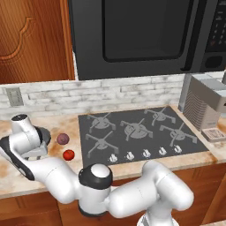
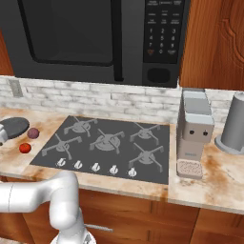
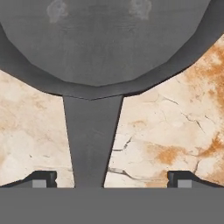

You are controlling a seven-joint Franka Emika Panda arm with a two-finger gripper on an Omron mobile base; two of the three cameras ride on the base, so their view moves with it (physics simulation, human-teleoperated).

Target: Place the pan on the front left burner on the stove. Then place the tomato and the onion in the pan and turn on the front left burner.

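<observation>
Over pan point(image 3: 100, 48) handle | pincer point(image 3: 111, 179) spread wide, pointing down

The arm reaches far left and low, its tool point(image 3: 111, 178) pointing down, fingers spread wide.

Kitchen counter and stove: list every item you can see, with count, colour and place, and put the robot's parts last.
pan: one, dark grey, on the counter left of the stove, handle lying between the fingertips
onion: one, purple-maroon, on the counter beside the stove's left edge
tomato: one, bright red, just in front of the onion
stove: one, dark grey, set into the counter, five grey grates
front left burner: one, grey, bare
knobs: five, silvery, along the stove's front edge
microwave: one, black, above the stove
coffee machine: one, grey, right of the stove
canister: one, grey, far right
wall outlet: one, grey, on the backsplash
counter: beige marble
arm: one, white
gripper: one, open, astride the pan handle
</observation>
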